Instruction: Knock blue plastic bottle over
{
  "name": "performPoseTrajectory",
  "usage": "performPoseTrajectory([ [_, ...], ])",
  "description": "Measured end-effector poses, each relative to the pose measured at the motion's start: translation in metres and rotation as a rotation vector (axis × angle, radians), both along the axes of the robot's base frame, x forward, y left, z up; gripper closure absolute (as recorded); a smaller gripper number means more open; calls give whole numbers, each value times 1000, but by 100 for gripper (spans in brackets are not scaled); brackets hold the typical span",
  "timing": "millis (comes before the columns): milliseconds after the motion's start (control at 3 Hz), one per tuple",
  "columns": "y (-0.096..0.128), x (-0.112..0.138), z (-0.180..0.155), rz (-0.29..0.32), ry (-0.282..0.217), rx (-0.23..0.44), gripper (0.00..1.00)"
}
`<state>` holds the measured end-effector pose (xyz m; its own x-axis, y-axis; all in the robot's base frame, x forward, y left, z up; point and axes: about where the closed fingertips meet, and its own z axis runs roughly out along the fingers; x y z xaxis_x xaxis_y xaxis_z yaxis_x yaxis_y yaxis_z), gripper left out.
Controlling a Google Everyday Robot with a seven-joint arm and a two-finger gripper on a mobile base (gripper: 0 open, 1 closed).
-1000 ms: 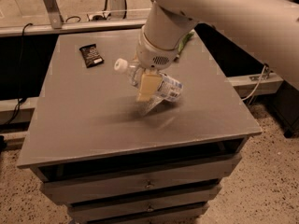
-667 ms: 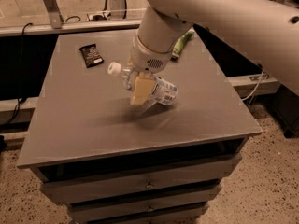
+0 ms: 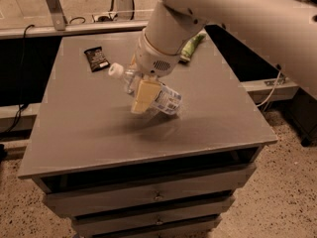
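The blue plastic bottle (image 3: 167,99) is a clear bottle with a white cap (image 3: 115,69) and a blue-and-white label. It leans far over on the grey table (image 3: 89,133), cap pointing up and to the left, base to the right. My gripper (image 3: 141,102) hangs from the large white arm (image 3: 168,29) and is right at the bottle's middle, with its fingers on both sides of it. The bottle's neck is partly hidden behind the gripper.
A small black packet (image 3: 96,58) lies at the table's back left. A green snack bag (image 3: 192,46) lies at the back right, partly behind the arm. The table has drawers (image 3: 158,196) below its front edge. A cable (image 3: 270,94) hangs at the right.
The gripper and the bottle have shifted slightly left together. The bottle has kept about the same tilt, with its cap still out to the left.
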<state>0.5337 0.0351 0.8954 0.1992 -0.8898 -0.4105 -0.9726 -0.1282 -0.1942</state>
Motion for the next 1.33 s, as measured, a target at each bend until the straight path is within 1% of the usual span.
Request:
performPoseTrajectory([
  [333, 2, -4, 6, 6, 7, 29, 0],
  [1000, 5, -10, 9, 8, 25, 63, 0],
  [1333, -4, -8, 9, -16, 33, 80, 0],
])
